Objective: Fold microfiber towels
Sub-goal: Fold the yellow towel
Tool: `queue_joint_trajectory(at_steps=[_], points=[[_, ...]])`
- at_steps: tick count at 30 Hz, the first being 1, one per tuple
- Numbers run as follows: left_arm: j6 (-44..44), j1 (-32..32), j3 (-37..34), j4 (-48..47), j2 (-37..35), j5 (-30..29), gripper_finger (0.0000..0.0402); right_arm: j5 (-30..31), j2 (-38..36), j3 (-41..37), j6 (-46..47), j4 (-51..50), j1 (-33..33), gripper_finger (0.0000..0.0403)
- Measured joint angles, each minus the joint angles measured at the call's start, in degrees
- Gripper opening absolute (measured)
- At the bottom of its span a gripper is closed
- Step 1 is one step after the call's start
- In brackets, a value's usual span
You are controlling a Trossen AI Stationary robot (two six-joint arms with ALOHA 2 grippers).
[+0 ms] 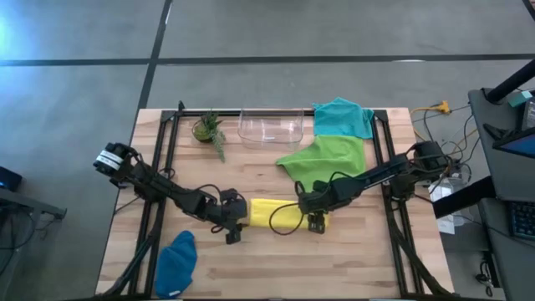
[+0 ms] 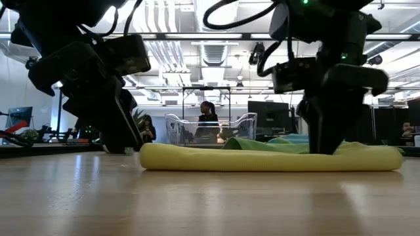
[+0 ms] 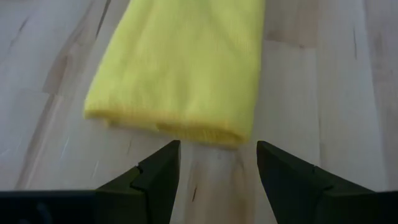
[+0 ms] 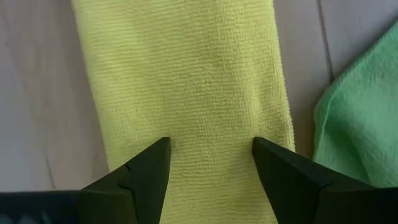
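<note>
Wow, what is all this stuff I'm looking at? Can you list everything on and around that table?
yellow towel: one, yellow, folded into a long strip at the table's middle, between the two grippers
lime green towel: one, lime green, spread loosely beside the yellow one, toward the back right
teal towel: one, teal, back right, next to the bin
dark blue towel: one, blue, bunched at the front left
clear plastic bin: one, see-through, back centre
potted plant: one, green, back left
table: one, light wood
people: a few, far behind the table
left gripper: one, dark, open at the strip's left end
right gripper: one, dark, open over the strip's right end
</note>
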Motion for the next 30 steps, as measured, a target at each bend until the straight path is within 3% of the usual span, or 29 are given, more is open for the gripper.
queue_joint_trajectory(at_steps=[7, 16, 18, 21, 24, 26, 30], points=[[-0.1, 0.0, -0.1, 0.1, 0.5, 1.2, 0.0196, 0.0, -5.1, 0.0, 1.7, -0.6, 0.1, 0.0224], [-5.8, 0.2, 0.5, -0.4, -4.5, 1.2, 0.0196, 0.8, -16.7, -1.1, 14.2, -1.4, 4.5, 0.0224], [-9.0, 0.3, 1.0, -0.3, -6.0, 1.3, 0.0196, 5.1, -18.9, -2.5, 17.4, -1.1, 7.0, 0.0224], [-16.1, 0.5, 1.7, 1.0, -7.0, 2.0, 0.0196, 17.7, -20.9, -5.1, 23.7, -1.1, 10.0, 0.0224], [-21.4, 1.5, 1.6, 8.0, -6.2, 8.7, 0.0195, 23.8, -21.3, -7.3, 29.1, -0.1, 8.9, 0.0223], [-22.0, 2.0, 1.5, 13.1, -4.6, 13.4, 0.0186, 22.8, -20.1, -7.7, 28.2, 2.1, 6.3, 0.0223], [-19.1, 2.7, 2.2, 14.8, -1.6, 14.8, 0.0124, 14.7, -15.3, -7.7, 22.8, 5.0, 0.0, 0.0206]])
